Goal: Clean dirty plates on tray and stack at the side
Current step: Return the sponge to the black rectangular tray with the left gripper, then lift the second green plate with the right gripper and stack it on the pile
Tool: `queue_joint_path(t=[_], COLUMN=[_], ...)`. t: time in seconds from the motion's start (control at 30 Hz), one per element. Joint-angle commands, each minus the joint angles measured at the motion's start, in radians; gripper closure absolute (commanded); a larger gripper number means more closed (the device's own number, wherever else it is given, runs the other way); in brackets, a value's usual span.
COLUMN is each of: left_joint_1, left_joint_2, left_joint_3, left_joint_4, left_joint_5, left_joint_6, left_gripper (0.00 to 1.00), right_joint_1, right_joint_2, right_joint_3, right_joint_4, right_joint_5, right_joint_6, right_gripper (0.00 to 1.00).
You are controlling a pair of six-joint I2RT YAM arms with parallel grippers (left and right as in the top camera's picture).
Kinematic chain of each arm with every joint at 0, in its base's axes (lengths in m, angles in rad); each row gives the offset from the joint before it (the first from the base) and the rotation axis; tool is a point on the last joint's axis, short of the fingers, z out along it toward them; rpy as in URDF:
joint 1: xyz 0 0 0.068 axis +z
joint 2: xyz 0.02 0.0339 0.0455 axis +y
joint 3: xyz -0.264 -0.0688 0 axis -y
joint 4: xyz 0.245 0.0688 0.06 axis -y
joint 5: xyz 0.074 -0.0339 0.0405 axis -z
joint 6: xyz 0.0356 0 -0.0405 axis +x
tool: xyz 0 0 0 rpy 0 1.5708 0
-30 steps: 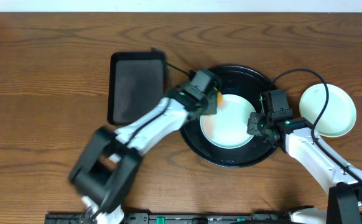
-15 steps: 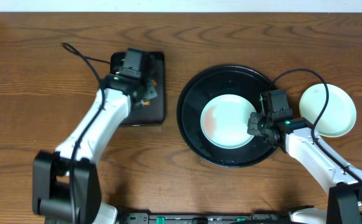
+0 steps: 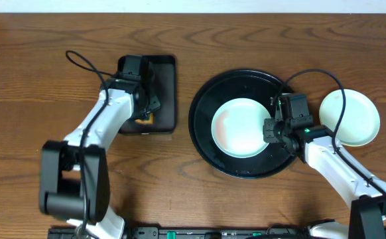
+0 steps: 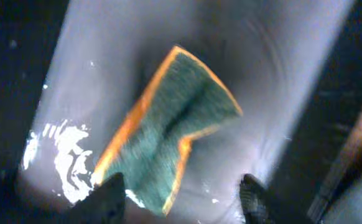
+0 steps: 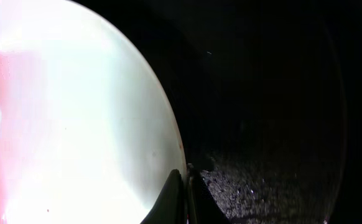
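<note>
Jaws of left gripper (image 4: 184, 196) spread wide over loose green-and-orange sponge (image 4: 168, 124), lying diagonally in rectangular tray (image 3: 163, 73). Rightward, mint plate (image 3: 239, 127) flat, face up, red smear leftward, inside round black tray (image 3: 246, 166). Jaws of right gripper (image 5: 185, 186) pinched together at its right rim. Pale plate (image 3: 359, 123) beside on worktop (image 3: 47, 66).

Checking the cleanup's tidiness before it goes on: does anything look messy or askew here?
Two things. The sponge lies folded and crooked in the rectangular tray, wet-looking glints beside it. The mint plate on the round tray has a pink smear on its left side in the overhead view.
</note>
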State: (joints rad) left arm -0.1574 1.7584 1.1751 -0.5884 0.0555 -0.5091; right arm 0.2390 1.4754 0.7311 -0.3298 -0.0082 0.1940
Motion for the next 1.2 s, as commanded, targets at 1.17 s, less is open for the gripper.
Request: queue_joint_path(t=[1.17], left_joint_1=[0.002], left_joint_2=[-0.354], left_joint_3=[0.039], left_joint_4=[-0.119], left_joint_5=[0.042], left_joint_6=[0.023], left_gripper=[0.16], right_joint_1=[0.621], right_joint_2=[-0.323], right_joint_3=[0.12], right_joint_4=[0.049], right_joint_5=[1.0], right_joint_6=[-0.798], right_gripper=[0.99])
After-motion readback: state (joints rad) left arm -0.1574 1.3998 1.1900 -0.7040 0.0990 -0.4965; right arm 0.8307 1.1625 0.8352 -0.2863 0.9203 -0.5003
